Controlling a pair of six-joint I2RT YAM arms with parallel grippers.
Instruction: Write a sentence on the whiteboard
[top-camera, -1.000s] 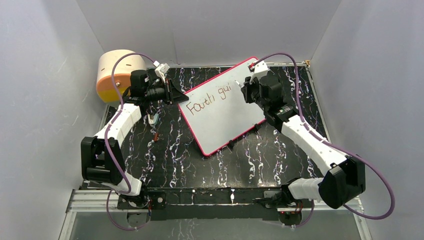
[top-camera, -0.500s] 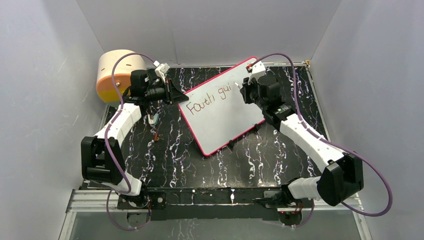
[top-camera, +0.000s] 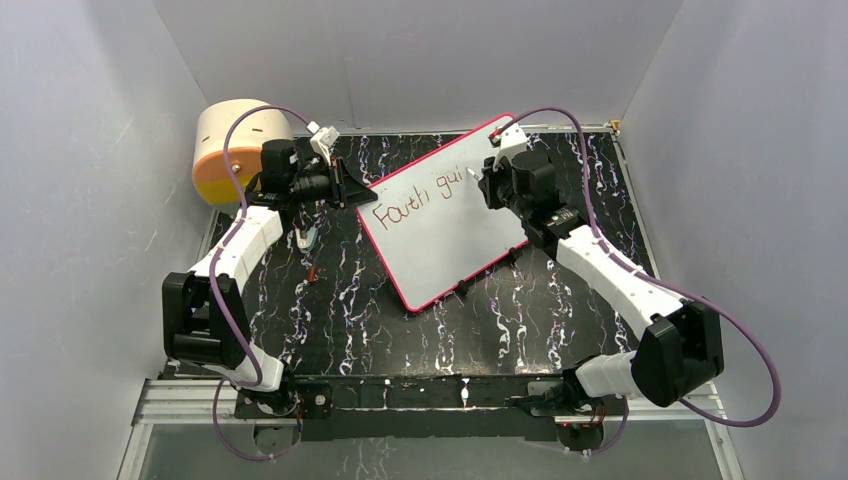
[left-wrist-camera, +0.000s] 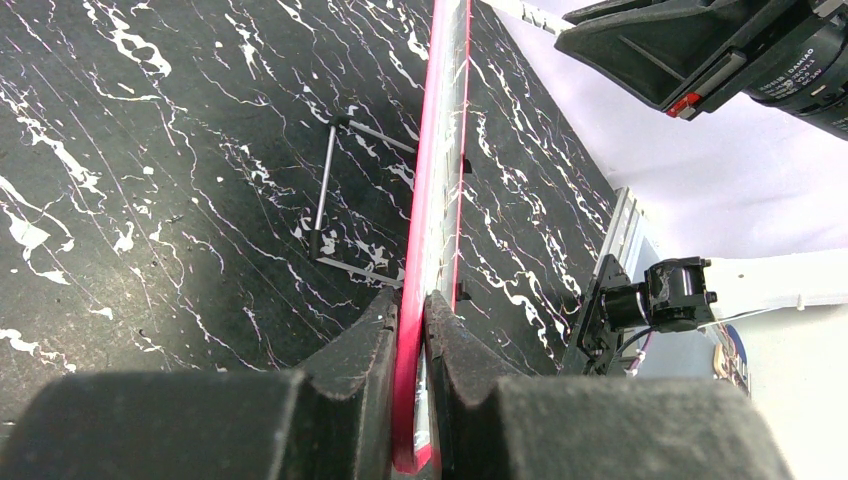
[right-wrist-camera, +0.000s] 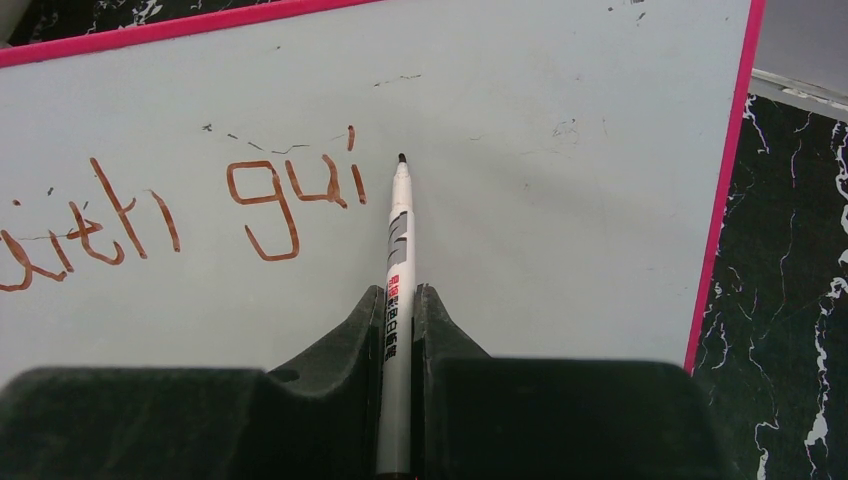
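Whiteboard (top-camera: 440, 240): white board with a pink-red frame, centre to upper right of the overhead view. It sits askew on the black marbled table (top-camera: 340, 300), with one corner toward the back wall. Small black clips run along its lower right edge. It is tipped up, not lying flat.
Sentence (right-wrist-camera: 200, 200): unfinished. Brownish-red letters read roughly "Faith gui" in one line across the upper part of the board.
Left gripper (left-wrist-camera: 411, 300): clenched on the board's pink frame at its left corner. In the left wrist view the edge runs up between both fingers.
Right gripper (right-wrist-camera: 400, 300): clenched on a marker (right-wrist-camera: 398, 240) with a white and grey barrel. Its dark tip points at the board just right of the "i". Whether the tip touches the surface cannot be told.
Wire prop (left-wrist-camera: 322, 190): thin grey wire, on the table beside the board's edge, centre left of the left wrist view.
Drum (top-camera: 232, 145): tan and orange, upper left of the overhead view, well apart from the board.
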